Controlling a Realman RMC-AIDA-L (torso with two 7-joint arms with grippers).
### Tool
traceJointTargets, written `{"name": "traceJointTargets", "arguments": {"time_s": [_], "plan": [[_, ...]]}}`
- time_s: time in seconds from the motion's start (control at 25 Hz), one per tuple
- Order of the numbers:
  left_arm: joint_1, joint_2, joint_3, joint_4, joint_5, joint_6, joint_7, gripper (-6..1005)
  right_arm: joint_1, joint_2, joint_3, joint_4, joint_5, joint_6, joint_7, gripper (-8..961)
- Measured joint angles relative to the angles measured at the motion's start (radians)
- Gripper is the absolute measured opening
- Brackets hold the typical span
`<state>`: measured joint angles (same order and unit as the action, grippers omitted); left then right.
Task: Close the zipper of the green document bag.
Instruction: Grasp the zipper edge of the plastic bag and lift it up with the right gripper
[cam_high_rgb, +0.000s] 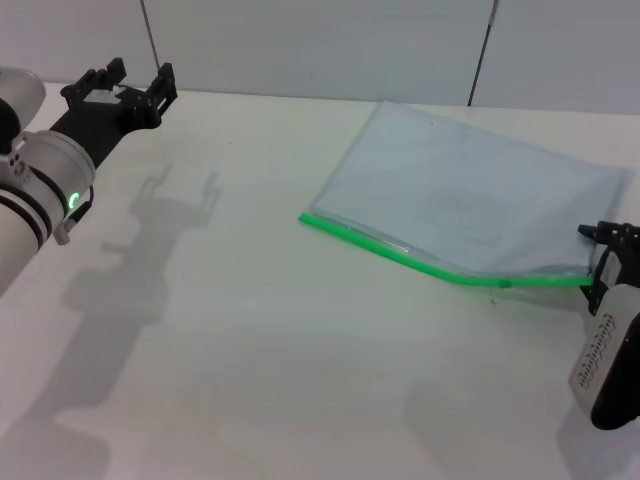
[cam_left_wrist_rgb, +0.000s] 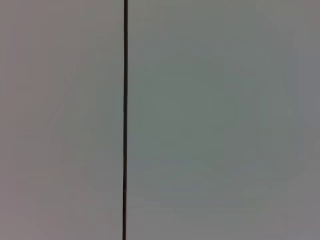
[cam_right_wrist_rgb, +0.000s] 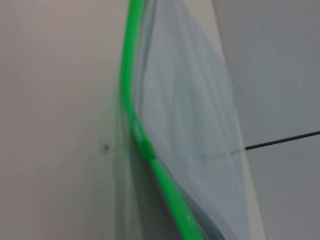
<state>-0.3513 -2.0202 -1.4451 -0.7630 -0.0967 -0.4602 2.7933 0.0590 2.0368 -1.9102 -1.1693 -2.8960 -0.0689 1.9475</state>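
Observation:
The green document bag (cam_high_rgb: 470, 195) lies flat at the right of the white table, a translucent pale blue-grey pouch. Its bright green zipper (cam_high_rgb: 400, 255) runs along the near edge, with the small slider (cam_high_rgb: 503, 283) close to the right end. My right gripper (cam_high_rgb: 600, 265) sits at that right end and is closing around the bag's corner, not yet holding it. In the right wrist view the zipper (cam_right_wrist_rgb: 131, 75) and slider (cam_right_wrist_rgb: 145, 149) show close up, and the strip splits just beyond the slider. My left gripper (cam_high_rgb: 140, 75) hangs open at the far left, well away from the bag.
The white table (cam_high_rgb: 260, 330) stretches wide in front of and left of the bag. A pale wall with dark vertical seams (cam_high_rgb: 478, 60) stands behind. The left wrist view shows only this wall and one seam (cam_left_wrist_rgb: 124, 120).

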Motion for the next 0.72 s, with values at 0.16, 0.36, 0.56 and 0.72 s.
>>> {"name": "traceJointTargets", "arguments": {"time_s": [0.16,0.36,0.56,0.72], "plan": [[0.000,0.000,0.000,0.001,0.000,0.000,0.000,587,-0.005,0.004,-0.019,0.008,0.000,0.054,-0.002,294],[0.000,0.000,0.000,0.002,0.000,0.000,0.000,584,-0.006,0.005,-0.048,0.008,0.001,0.057,-0.002,224],[0.000,0.000,0.000,0.005,0.000,0.000,0.000,582,-0.015,0.005,-0.078,0.000,0.002,0.057,-0.002,190],[0.000,0.001,0.000,0.005,0.000,0.000,0.000,580,-0.030,0.005,-0.100,-0.027,0.004,0.057,-0.002,171]]}}
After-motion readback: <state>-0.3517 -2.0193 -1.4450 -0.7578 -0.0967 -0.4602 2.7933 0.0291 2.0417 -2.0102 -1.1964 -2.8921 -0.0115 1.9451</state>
